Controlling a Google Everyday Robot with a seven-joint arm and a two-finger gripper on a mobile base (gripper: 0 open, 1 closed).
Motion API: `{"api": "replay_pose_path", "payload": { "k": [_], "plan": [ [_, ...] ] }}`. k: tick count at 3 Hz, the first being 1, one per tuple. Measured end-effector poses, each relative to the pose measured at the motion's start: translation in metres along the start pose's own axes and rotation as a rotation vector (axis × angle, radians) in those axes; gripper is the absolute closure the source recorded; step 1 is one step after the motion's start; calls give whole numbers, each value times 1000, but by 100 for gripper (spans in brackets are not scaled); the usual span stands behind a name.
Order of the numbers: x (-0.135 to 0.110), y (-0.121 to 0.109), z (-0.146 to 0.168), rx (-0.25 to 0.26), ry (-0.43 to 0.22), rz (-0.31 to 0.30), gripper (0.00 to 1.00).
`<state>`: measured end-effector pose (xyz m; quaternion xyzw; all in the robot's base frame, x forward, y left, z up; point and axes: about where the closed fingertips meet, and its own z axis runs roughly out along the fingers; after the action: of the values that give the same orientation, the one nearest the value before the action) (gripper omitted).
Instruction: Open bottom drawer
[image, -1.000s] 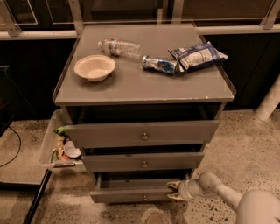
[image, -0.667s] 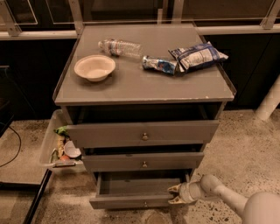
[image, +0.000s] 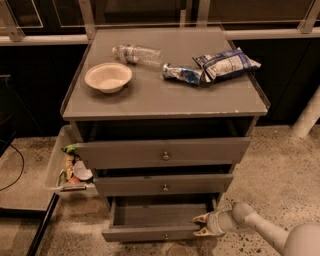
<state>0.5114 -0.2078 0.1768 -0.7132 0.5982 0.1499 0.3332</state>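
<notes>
The flat grey bottom drawer (image: 150, 233) has slid further out, the white gripper (image: 200, 225) at its right front corner, fingers (image: 201, 218) apart: opening looks nearly done.

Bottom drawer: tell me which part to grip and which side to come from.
Grip the bottom drawer by the top lip of its front panel, near the right end, coming from the front-right, where the gripper sits. The drawer is partly out, so that lip stands clear above the open cavity; the centre knob is small and low.
</notes>
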Motion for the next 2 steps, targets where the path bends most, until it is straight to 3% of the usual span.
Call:
{"api": "replay_pose_path", "payload": {
  "k": [2],
  "plan": [
    [3,-2,5,-15,-22,17,16]
  ]
}}
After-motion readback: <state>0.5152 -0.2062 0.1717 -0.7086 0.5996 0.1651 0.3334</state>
